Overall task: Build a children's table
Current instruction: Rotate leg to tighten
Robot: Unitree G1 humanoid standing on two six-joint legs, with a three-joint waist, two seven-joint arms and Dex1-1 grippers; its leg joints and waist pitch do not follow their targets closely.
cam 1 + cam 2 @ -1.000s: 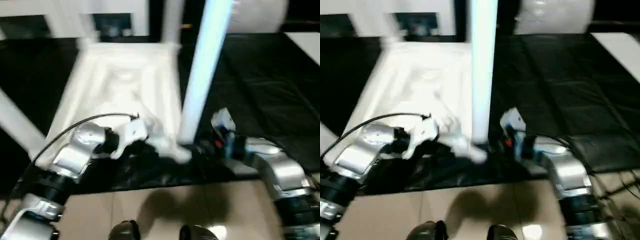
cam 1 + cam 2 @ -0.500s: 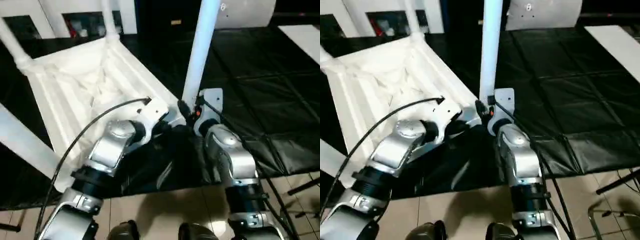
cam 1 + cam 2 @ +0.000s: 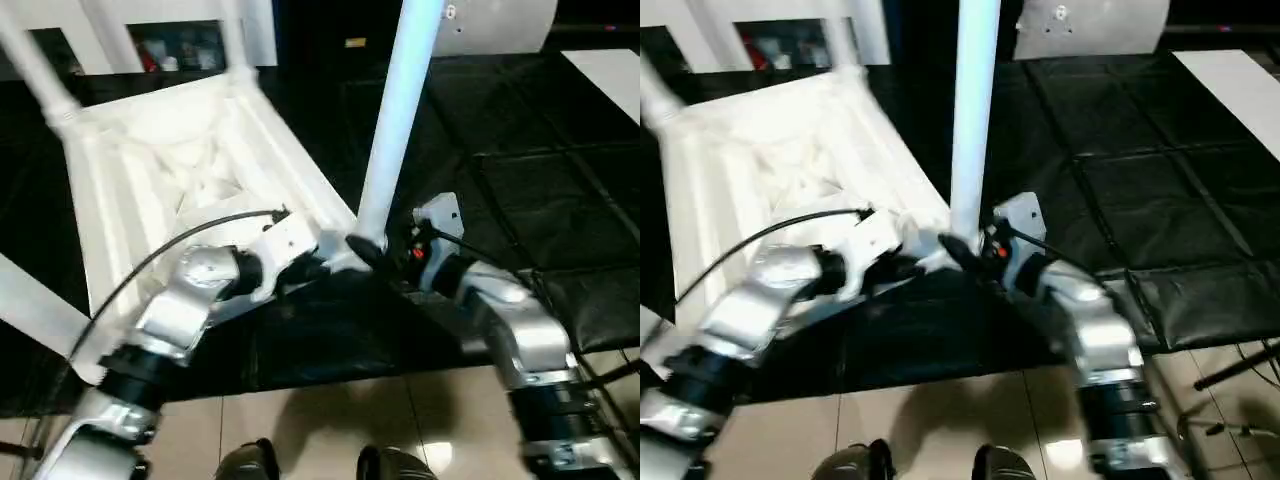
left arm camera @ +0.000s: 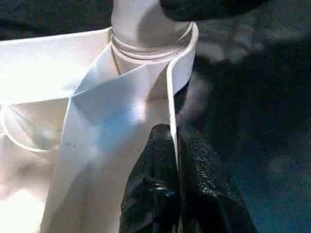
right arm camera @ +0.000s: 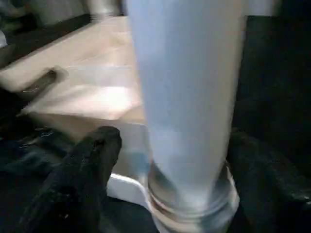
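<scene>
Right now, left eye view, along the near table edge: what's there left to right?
Left forearm → left gripper on the tabletop rim → upright leg in the corner socket → right gripper → right forearm.

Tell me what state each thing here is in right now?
Table top: upside down, ribbed underside up.
Near leg: upright in its corner socket.
Left gripper: shut on the table top's rim.
Right gripper: open, fingers either side of the near leg.
</scene>
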